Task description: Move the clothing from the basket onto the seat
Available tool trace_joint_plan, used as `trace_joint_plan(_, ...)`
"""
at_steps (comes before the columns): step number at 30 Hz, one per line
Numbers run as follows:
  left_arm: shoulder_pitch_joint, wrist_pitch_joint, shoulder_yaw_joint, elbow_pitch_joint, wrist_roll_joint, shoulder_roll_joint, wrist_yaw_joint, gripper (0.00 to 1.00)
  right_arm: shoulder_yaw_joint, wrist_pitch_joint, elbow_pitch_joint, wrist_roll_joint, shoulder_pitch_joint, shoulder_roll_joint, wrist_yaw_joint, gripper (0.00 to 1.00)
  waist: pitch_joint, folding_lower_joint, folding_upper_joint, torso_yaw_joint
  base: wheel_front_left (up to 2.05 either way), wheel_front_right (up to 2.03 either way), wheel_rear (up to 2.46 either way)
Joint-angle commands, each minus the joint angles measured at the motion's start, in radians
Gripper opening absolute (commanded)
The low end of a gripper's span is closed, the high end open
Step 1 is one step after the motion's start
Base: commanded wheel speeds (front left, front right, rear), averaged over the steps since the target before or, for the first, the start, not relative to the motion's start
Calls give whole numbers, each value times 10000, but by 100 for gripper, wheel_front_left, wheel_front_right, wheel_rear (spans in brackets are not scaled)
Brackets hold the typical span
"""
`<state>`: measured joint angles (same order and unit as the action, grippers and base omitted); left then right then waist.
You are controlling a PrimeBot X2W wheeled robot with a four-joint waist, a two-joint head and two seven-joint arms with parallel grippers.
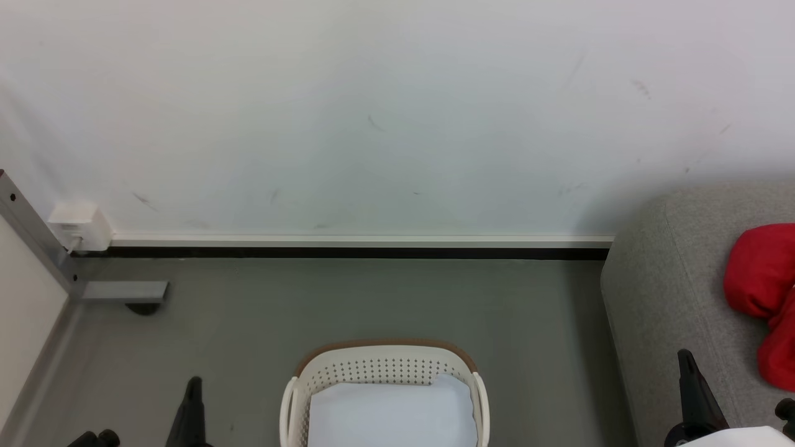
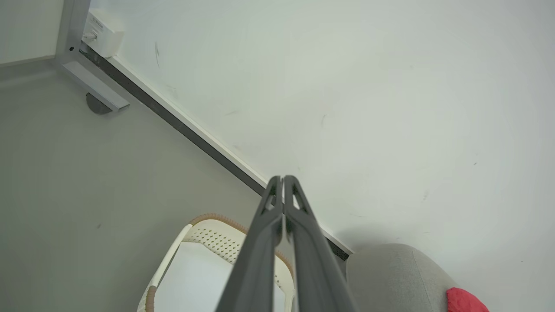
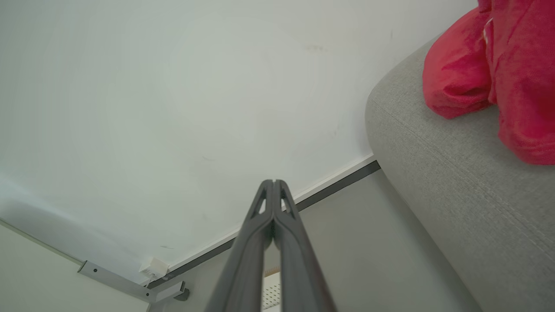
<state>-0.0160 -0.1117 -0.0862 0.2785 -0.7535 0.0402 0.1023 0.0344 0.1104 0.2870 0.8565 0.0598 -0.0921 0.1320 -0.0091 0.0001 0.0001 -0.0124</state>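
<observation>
left end effector (image 2: 282, 178) and right end effector (image 3: 274, 181) both pinched closed, empty; clothing (image 3: 498, 65) lies on seat (image 3: 455, 195) right of the right one (basket (image 1: 385, 366) between the two, pale pad (image 1: 391, 413) inside)

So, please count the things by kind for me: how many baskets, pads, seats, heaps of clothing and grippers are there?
Laundry basket: 1
Pale blue-white pad, in the basket: 1
Light grey seat: 1
Heap of red clothing, on the seat: 1
Grippers: 2, the left gripper and the right gripper, both shut
Total: 6
</observation>
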Motion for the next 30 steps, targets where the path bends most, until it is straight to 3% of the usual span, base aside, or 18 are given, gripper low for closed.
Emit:
trace_joint_plan(1, -235, 92, -39, -165, -395, 66, 51, 0, -94, -94, -173, 332, 270, -4, -7, 0, 2, 0, -1, 3, 0, 0, 0)
trace_joint_plan(30, -544, 979, -151, -243, -3736, 94, 150, 0, -671, -974, -290, 3266, 384, 149, -12, 0, 40, -1, -1, 41, 0, 0, 0)
